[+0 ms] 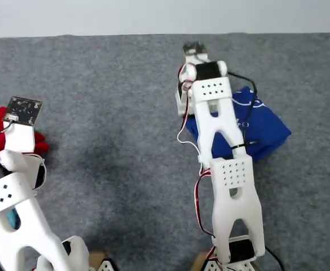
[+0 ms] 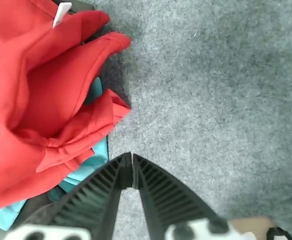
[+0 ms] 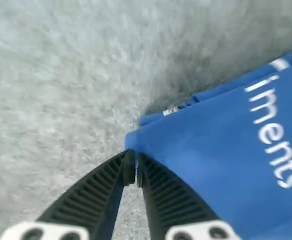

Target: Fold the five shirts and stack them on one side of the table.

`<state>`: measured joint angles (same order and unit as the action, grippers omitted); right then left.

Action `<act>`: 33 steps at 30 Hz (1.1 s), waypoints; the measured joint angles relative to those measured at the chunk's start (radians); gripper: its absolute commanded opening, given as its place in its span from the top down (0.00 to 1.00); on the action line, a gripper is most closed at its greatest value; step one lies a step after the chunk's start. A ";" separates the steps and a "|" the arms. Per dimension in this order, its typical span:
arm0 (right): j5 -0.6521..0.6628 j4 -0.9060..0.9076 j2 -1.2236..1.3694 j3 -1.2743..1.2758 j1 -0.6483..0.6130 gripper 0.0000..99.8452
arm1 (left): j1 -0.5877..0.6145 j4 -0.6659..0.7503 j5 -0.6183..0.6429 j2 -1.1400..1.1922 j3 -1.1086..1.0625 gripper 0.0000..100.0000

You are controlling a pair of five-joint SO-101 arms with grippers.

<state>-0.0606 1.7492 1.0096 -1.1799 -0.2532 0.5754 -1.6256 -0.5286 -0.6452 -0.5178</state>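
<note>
- High view: the blue shirt (image 1: 269,132) lies folded at the right of the table. Its left part is hidden under the right arm (image 1: 221,121).
- The red shirt (image 1: 39,141) shows as a scrap at the left edge. The rest is covered by the left arm (image 1: 9,197) or cut off by the frame.
- The grey felt-like table cover (image 1: 114,113) lies open between the arms, with a pale wall (image 1: 153,17) along the far edge.
- Left wrist view: the left gripper (image 2: 132,172) has its jaws together on nothing, over bare cover just beside the red shirt (image 2: 41,100). That shirt is crumpled on a teal garment (image 2: 93,157) that is mostly buried.
- Right wrist view: the right gripper (image 3: 133,172) has its jaws together, tips at the blue shirt's (image 3: 225,165) corner. Whether any cloth is pinched cannot be told.
</note>
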 measured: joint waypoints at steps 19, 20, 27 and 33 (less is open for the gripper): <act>-0.080 0.005 -0.252 0.138 0.078 0.99 | 0.000 0.000 0.000 0.000 0.000 0.99; -0.098 0.005 -0.284 0.189 0.101 0.99 | 0.000 0.000 0.000 0.000 0.000 0.99; -0.347 0.005 -0.480 0.470 0.195 0.98 | 0.000 0.000 0.005 0.000 0.000 0.99; -0.477 0.005 -0.509 0.488 0.262 0.71 | 0.000 0.000 0.080 0.000 0.000 0.99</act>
<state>-0.5378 1.7538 0.5002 -0.6920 0.0092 0.5754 -1.6256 -0.4488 -0.6452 -0.5178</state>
